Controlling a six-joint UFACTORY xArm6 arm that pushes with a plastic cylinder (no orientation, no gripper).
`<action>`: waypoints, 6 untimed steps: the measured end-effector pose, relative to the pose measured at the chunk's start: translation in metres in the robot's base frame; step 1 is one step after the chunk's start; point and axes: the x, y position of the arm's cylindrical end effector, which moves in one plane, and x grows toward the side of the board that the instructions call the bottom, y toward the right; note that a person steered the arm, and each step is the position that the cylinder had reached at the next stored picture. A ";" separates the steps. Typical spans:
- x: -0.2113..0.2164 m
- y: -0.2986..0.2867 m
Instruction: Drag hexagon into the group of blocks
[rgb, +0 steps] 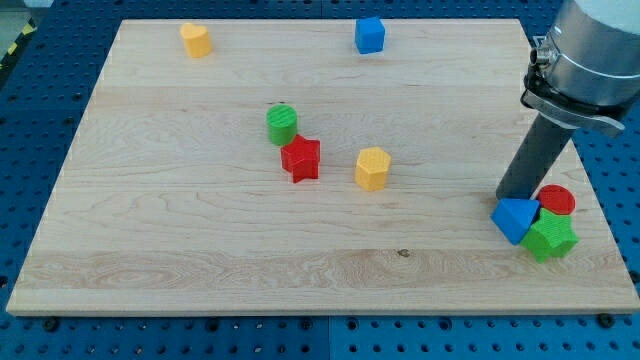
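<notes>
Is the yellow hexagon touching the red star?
No. The yellow hexagon sits apart from the red star, with bare board between them.

Yellow hexagon (372, 168) upright, mid-board.

Eight blocks (371, 168) (one rod (529, 160))
</notes>
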 end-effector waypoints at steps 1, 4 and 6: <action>0.008 0.000; -0.036 -0.034; -0.044 -0.037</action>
